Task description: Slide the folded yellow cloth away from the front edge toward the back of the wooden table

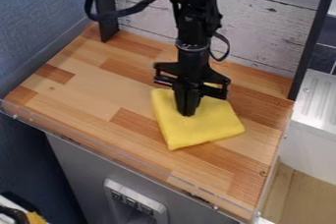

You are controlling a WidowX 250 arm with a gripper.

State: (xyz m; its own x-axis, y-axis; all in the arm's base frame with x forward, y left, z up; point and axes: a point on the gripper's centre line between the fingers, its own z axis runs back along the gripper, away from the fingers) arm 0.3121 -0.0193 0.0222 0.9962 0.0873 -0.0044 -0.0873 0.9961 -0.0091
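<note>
Fingers [181, 104]: drawn narrow, side by side; tips down at the yellow cloth, though I can't tell if they pinch it
Gripper [187, 114]: pointing to 6 o'clock
Yellow cloth [209, 128]: folded, toward 3 o'clock from the wooden worktop's [85, 88] middle
Plank wall [269, 34]: 1 o'clock

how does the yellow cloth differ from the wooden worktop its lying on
The yellow cloth is one plain colour, while the wooden worktop is a patchwork of pale and reddish-brown blocks. The cloth is a small, folded-looking piece with rounded edges; the worktop is far larger, with long straight edges. The cloth has the black gripper right over it, whereas most of the worktop stretches out around them. Both lie flat.
</note>
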